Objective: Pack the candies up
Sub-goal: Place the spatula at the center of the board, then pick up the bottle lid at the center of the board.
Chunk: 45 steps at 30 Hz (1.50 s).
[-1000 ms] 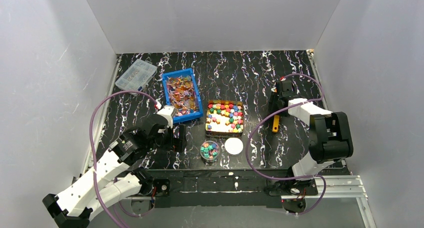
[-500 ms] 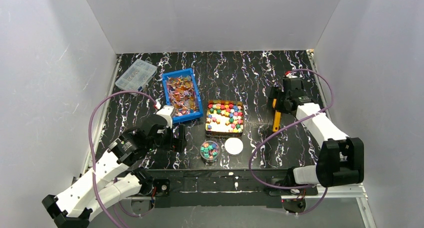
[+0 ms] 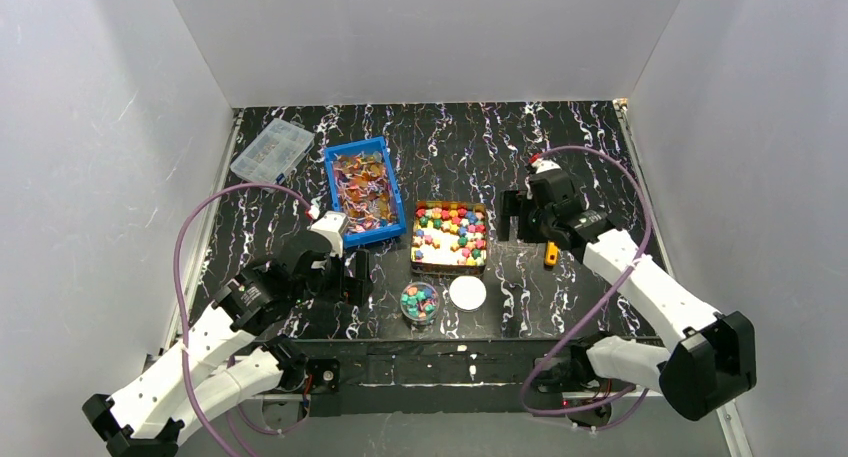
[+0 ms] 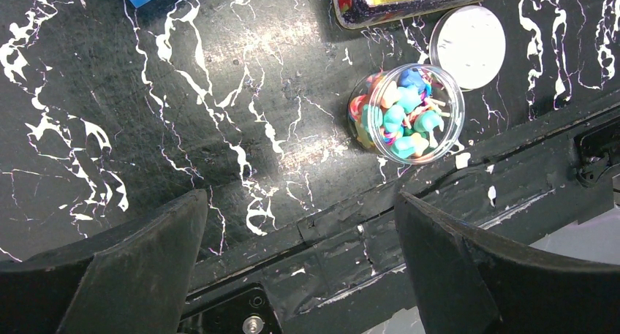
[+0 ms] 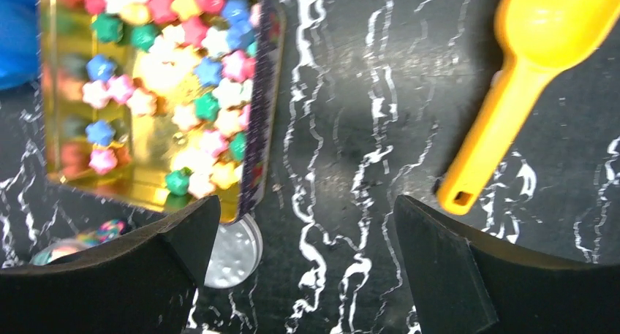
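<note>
Small star-shaped candies [image 3: 450, 232] in pink, green, blue and yellow fill a gold tin [image 5: 257, 122] at mid-table. More of them sit in a clear round jar [image 4: 406, 113], which stands uncapped beside its white lid [image 4: 468, 36]. Shiny orange-purple wrapped candies [image 3: 362, 189] lie in a blue bin. My left gripper [image 4: 300, 206] hangs open and empty over the table's near edge, left of the jar [image 3: 419, 303]. My right gripper [image 5: 307, 210] is open and empty over bare table, between the tin and the yellow-orange scoop [image 5: 526, 71].
A clear compartment box [image 3: 271, 147] sits at the far left. The scoop [image 3: 551, 253] lies flat on the table, partly hidden under the right arm. The lid [image 3: 467, 293] rests just below the tin. White walls enclose the table on three sides.
The right gripper has opened, left the scoop on the table and swung left toward the tin. The left arm has not moved.
</note>
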Tool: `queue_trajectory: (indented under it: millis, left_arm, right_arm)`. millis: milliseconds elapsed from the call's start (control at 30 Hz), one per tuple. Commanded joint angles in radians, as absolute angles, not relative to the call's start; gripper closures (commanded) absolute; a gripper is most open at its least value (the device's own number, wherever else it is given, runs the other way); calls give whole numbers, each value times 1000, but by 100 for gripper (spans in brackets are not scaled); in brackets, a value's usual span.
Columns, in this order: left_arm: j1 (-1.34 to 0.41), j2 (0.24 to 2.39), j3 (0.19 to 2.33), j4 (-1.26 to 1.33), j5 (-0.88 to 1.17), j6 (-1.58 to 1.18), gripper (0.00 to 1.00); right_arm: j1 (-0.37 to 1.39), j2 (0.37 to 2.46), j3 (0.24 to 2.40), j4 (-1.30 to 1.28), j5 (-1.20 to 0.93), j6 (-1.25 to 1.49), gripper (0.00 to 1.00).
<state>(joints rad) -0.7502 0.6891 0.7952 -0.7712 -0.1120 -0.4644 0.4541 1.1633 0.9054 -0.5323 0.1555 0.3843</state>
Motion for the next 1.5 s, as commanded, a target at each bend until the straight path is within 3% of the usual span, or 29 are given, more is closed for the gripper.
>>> queue_trajectory:
  millis: [0,567,1467]
  left_arm:
    - [-753,674,799,-786,-115,-462,1]
    - [-753,667,798,-788,-120,-462,1]
    - [-752,669,796,-787,-120,-463,1]
  right_arm:
    - [576,1123,918,-584,203,467,2]
    - [1018,1180,845,-613,448,684,2]
    - [1085,1424,777,-402,393,729,2]
